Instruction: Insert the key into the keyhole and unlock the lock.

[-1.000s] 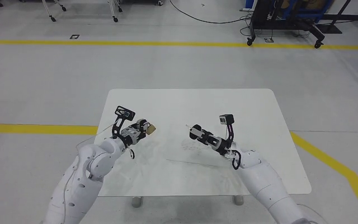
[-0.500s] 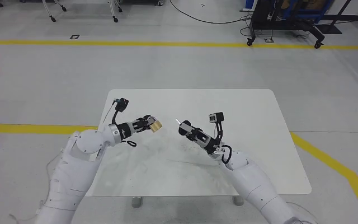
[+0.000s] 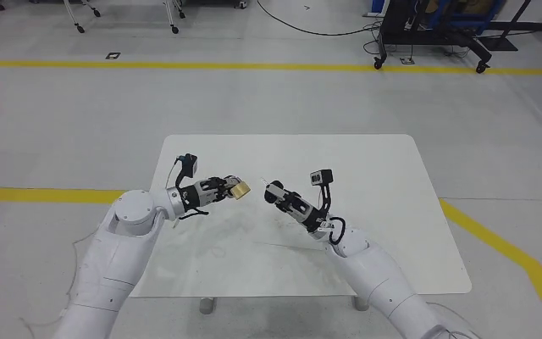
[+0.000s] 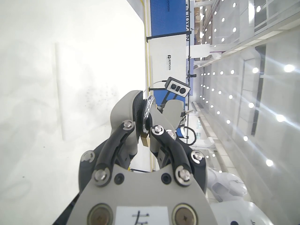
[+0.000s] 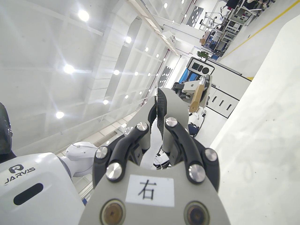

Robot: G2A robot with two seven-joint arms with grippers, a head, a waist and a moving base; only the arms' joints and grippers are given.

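Aligning step: key point(image 3: 267, 182) and lock point(image 3: 241, 190) are held apart above the bench point(image 3: 364, 169), not yet inserted.
Top view: my left pincer point(image 3: 230, 188) pinches the lock and my right pincer point(image 3: 273, 191) pinches the key. Both forearms are stretched inward, tips near but apart. Left wrist view: the lock is clamped tight. Right wrist view: the pincer is pressed together, with the lock ahead. The next move, I judge, calls for lining the key up with the keyhole.
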